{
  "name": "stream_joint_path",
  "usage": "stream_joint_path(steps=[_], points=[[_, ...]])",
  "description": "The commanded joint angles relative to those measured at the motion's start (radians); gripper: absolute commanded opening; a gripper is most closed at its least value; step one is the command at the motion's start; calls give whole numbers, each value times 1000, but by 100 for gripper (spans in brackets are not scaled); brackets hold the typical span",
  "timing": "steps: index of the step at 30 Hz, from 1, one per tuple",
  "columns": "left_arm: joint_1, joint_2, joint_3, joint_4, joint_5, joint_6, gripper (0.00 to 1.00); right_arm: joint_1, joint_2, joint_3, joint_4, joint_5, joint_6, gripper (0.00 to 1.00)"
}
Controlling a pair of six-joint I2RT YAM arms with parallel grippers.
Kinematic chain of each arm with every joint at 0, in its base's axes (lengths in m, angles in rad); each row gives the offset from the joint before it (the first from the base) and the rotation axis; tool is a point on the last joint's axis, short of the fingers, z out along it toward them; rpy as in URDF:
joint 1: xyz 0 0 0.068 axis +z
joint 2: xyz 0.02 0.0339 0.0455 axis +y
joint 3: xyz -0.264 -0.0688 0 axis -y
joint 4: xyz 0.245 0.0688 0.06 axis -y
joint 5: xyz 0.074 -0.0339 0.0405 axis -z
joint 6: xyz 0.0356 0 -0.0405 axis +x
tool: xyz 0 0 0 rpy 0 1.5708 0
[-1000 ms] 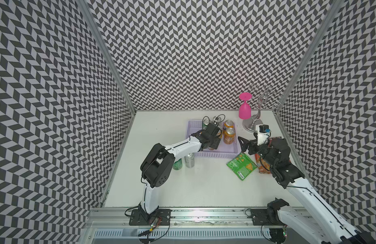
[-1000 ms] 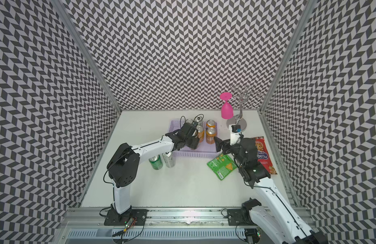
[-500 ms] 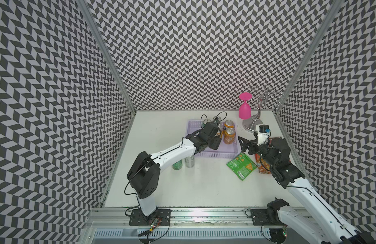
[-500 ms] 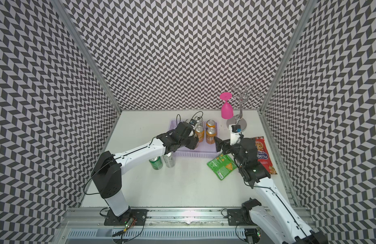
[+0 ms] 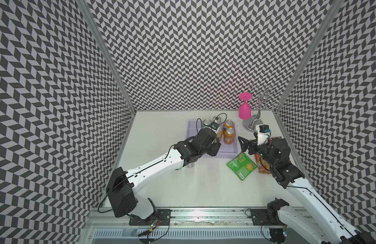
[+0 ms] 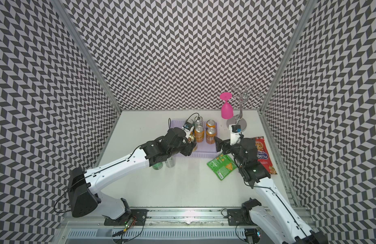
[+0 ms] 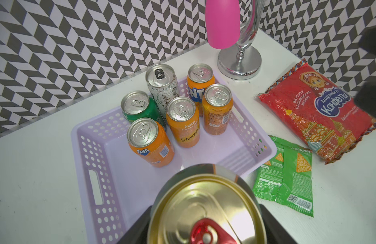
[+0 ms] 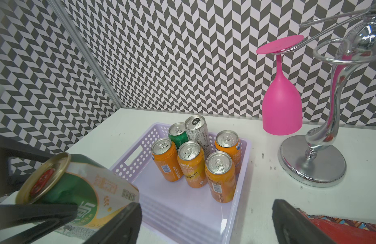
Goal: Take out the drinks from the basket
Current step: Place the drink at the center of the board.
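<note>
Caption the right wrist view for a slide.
Left pincer holds a tilted gold-topped can; six cans stand in the basket.

A white table (image 5: 204,186) forms the floor of a booth. Three walls rise from its edges: a back wall (image 5: 193,52) at the far edge, a left wall (image 5: 45,95) and a right wall (image 5: 347,105), all in black-and-white chevron (the same print on all three). Aluminium posts (image 5: 106,57) stand at the table's far corners. Along its near edge runs a metal rail (image 5: 221,213) with a bright glare at its middle, and nearer than that a white slotted strip (image 5: 204,233). Light on the table is even, with soft shadows.
</note>
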Motion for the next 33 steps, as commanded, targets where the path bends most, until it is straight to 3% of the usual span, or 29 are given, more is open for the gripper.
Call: stream_joint_path(steps=[1, 16, 33], points=[[-28, -70, -6, 17, -55, -21, 53, -5, -19, -14, 33, 13, 0, 100], [-67, -172, -196, 49, -167, -100, 53, -5, -20, -13, 34, 8, -3, 100], [-67, -69, -300, 182, -213, -130, 53, -5, -18, -14, 34, 7, -3, 100]])
